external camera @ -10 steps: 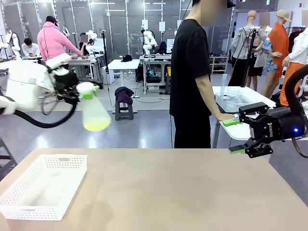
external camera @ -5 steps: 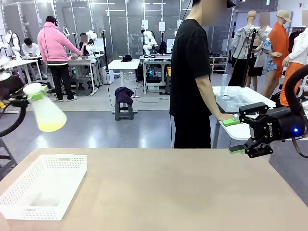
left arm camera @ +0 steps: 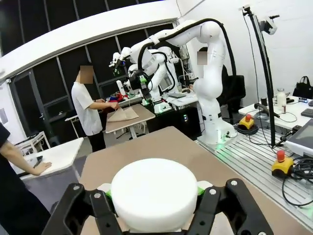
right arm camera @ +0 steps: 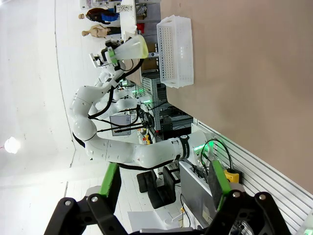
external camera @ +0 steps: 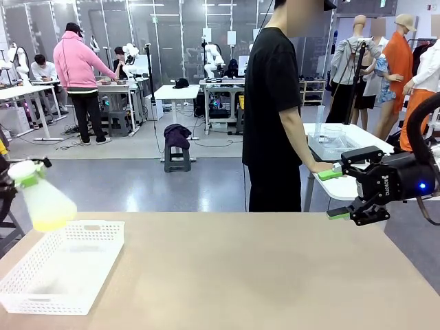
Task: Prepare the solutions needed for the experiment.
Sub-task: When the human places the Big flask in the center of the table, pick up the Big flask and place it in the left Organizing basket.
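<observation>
Hanging in the air above the far left corner of the white basket (external camera: 62, 265), the frosted conical flask (external camera: 47, 201) is tilted, neck up and to the left, wide base down and to the right. A small amount of pale yellow solution (external camera: 49, 223) sits in the low side of its base. The left gripper (external camera: 20, 173) is clenched on the flask at the neck, where one green pad shows against the black body at the picture's left edge. In the left wrist view the flask's round white top (left arm camera: 154, 200) lies between the two black fingers of the left gripper (left arm camera: 155, 223), with green pads pressed against both sides.

The basket is a rectangular perforated tray resting on the left part of the tan worktop (external camera: 240, 275), directly below the flask and not touching it. In the right wrist view the flask (right arm camera: 130, 49) appears just beside the basket (right arm camera: 175, 51), apart from it.

The right gripper (external camera: 333, 194) hovers well to the right of the basket, above the worktop's far right edge; its jaws are released, spread wide with nothing between the green pads. A person in a black shirt (external camera: 275, 110) stands beyond the worktop, right of the basket, one hand (external camera: 320, 167) on a white side table (external camera: 344, 148).
</observation>
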Robot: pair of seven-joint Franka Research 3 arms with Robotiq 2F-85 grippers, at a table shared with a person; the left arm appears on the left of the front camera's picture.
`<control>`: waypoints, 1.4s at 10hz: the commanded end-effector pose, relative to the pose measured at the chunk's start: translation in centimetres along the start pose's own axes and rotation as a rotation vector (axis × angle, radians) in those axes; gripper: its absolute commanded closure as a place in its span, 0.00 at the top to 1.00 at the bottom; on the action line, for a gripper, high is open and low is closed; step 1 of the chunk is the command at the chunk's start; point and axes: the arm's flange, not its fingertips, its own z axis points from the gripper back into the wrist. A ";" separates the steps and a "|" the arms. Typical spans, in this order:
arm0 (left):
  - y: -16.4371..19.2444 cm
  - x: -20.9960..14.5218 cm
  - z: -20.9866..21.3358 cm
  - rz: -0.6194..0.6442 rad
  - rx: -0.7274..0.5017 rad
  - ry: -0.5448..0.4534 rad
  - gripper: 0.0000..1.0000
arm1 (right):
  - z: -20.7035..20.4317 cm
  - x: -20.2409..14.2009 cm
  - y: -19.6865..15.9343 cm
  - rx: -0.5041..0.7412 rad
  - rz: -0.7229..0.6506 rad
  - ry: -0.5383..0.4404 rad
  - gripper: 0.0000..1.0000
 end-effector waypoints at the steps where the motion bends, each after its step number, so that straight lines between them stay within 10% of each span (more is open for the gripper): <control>1: -1.8 -1.3 -1.4 0.016 0.017 0.010 0.06 | -0.1 0.1 0.1 0.017 0.011 -0.004 0.90; 14: -4.9 -12.8 -0.8 0.034 -0.023 0.193 0.06 | -0.1 0.1 0.1 0.017 0.011 -0.004 0.90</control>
